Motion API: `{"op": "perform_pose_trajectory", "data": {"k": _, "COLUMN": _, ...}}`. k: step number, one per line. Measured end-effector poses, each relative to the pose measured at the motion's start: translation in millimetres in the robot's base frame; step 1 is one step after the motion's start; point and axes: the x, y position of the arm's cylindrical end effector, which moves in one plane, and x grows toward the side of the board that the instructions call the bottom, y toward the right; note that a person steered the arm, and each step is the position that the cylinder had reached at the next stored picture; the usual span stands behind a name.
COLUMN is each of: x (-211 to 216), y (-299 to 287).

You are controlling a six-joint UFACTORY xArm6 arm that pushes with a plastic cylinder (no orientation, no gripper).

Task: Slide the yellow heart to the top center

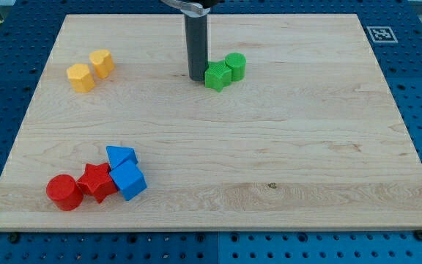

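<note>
Two yellow blocks lie at the view's upper left, touching. The right one (102, 63) looks like the yellow heart. The left one (80, 77) looks like a hexagon. My dark rod comes down at the top centre, and my tip (196, 78) rests on the board far to the right of both yellow blocks. The tip sits right against the left side of a green star-like block (217, 76).
A green cylinder (235, 66) touches the green star's upper right. At the view's lower left a red cylinder (64, 192), a red star (97, 181), a blue triangle (121, 156) and a blue cube (129, 181) are clustered. The wooden board (306, 147) lies on a blue perforated table.
</note>
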Motion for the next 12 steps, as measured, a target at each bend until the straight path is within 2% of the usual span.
{"op": "perform_pose_trajectory", "data": {"k": 2, "x": 68, "y": -21}}
{"op": "perform_pose_trajectory", "data": {"k": 4, "x": 68, "y": -21}}
{"op": "perform_pose_trajectory", "data": {"k": 5, "x": 68, "y": -39}}
{"op": "perform_pose_trajectory", "data": {"k": 6, "x": 68, "y": -79}}
{"op": "perform_pose_trajectory", "data": {"k": 8, "x": 67, "y": -121}}
{"op": "perform_pose_trajectory", "data": {"k": 9, "x": 60, "y": -170}}
{"op": "perform_pose_trajectory", "data": {"k": 12, "x": 47, "y": -219}}
